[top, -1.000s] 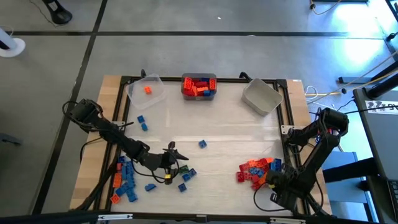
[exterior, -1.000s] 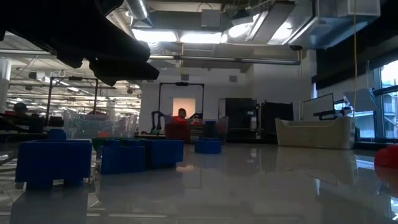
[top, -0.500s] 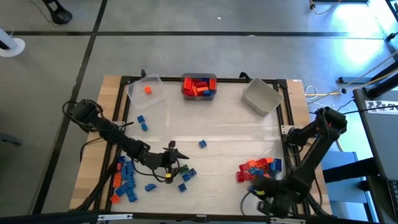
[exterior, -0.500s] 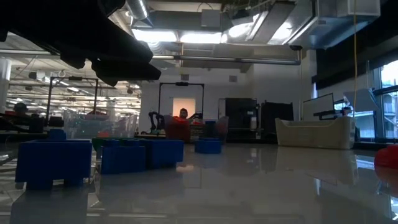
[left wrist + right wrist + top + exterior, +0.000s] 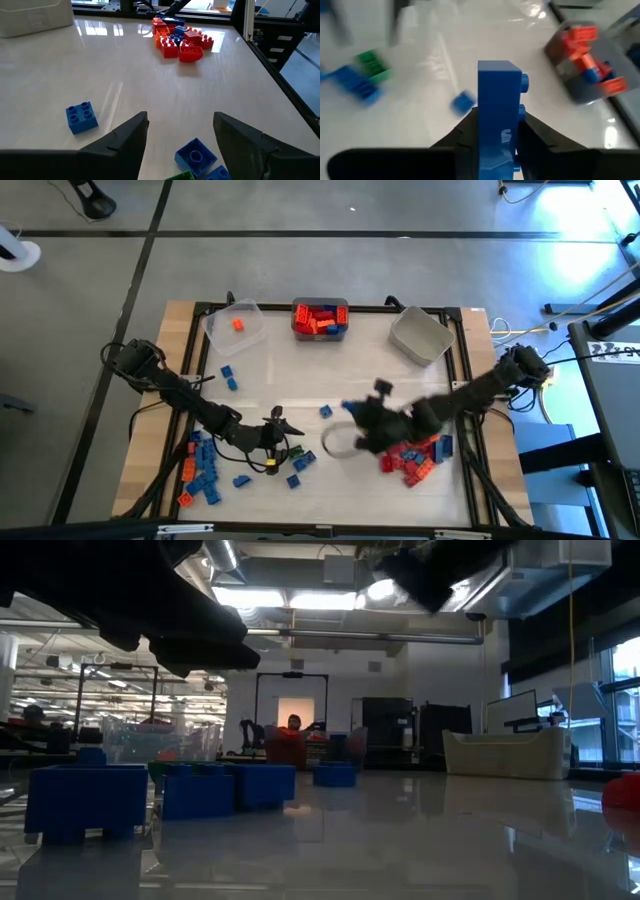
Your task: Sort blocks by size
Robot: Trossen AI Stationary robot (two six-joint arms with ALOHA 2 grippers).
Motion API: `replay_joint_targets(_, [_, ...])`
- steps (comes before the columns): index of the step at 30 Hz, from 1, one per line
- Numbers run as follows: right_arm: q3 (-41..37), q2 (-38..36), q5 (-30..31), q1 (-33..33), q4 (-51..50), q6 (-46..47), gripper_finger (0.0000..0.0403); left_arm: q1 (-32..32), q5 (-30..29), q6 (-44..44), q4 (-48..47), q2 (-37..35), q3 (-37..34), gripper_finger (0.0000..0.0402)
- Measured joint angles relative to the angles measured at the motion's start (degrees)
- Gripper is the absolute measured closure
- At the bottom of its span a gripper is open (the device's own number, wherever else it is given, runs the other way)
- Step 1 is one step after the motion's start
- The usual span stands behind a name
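Toy bricks lie in groups on the white table: a blue and orange pile (image 5: 202,470) at the near left, a red and blue pile (image 5: 415,455) at the near right, and one blue brick (image 5: 326,412) near the middle. My left gripper (image 5: 283,432) is open and low beside the left pile, over blue bricks (image 5: 196,156). My right gripper (image 5: 352,412) is stretched out over the table's middle, blurred, and shut on a blue brick (image 5: 498,100). My right gripper pinches the blue brick's lower part (image 5: 496,137) between its two fingers, one on each broad side. The brick stands on edge above the fingers, with its studs (image 5: 523,82) pointing sideways. It is lifted clear of the table.
At the far edge stand a clear bin (image 5: 237,325) with one orange brick, a grey bin (image 5: 320,320) of red and blue bricks, and a grey bin (image 5: 420,335). Two blue bricks (image 5: 228,377) lie at the left. A black frame borders the table.
My right arm has swung fast from the near right corner, past the red pile, toward the table's middle and left, carrying the blue brick.
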Motion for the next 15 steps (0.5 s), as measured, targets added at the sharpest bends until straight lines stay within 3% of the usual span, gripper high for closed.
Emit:
replay_joint_targets(9, [0.0,0.2,-9.4,-21.9,13.5,-18.6,0.0313,0.0,0.0,-0.1,0.0,0.0,0.0,0.0188])
replay_joint_targets(15, [0.0,0.2,-18.1,-35.0,21.6,-23.1,0.0313,0.0,0.0,-0.3,0.0,0.0,0.0,0.0188])
